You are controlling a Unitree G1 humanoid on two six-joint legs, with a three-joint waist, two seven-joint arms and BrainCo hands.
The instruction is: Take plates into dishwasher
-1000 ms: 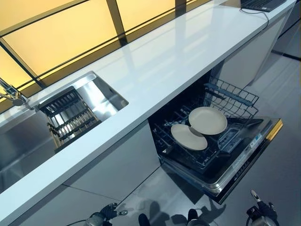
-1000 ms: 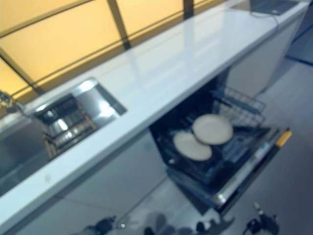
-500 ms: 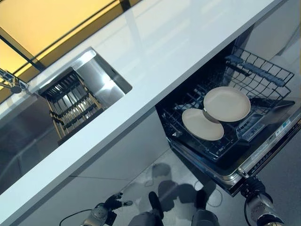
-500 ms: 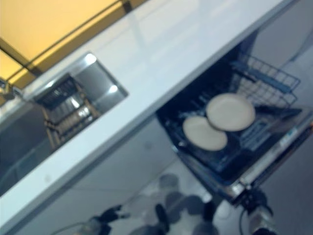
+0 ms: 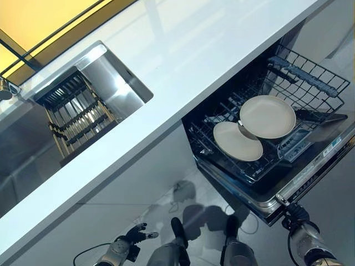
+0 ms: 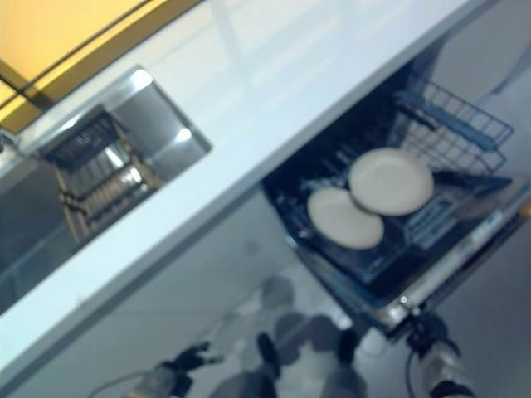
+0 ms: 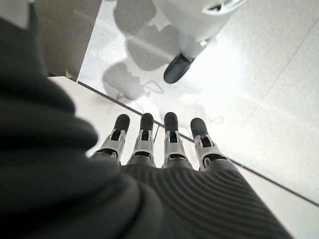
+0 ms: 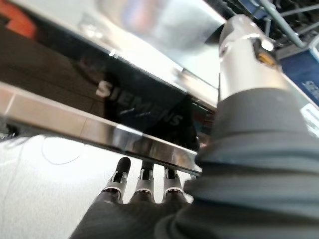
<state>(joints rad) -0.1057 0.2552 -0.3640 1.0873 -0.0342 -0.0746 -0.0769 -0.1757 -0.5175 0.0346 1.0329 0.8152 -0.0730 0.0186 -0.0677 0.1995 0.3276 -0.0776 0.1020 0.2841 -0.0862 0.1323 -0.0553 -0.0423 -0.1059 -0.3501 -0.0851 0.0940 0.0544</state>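
Observation:
Two cream plates, one larger (image 5: 268, 116) and one smaller (image 5: 237, 141), lie overlapping on the lower rack (image 5: 310, 83) of the open dishwasher. Its door (image 5: 310, 177) hangs down flat in front. My right hand (image 5: 297, 219) is at the door's front edge. In the right wrist view its straight fingers (image 8: 142, 184) touch the underside of that edge and the thumb (image 8: 244, 50) points up past it. My left hand (image 5: 130, 241) hangs low near the floor, open and empty, its fingers (image 7: 154, 139) straight.
A long white counter (image 5: 183, 72) runs above the dishwasher. A steel sink (image 5: 111, 94) at the left holds a dark dish rack (image 5: 77, 116). A faucet (image 5: 5, 88) shows at the far left edge.
The camera has shifted, so the whole scene sits differently. My right hand has moved across to the door's front edge. The plates have stayed in place.

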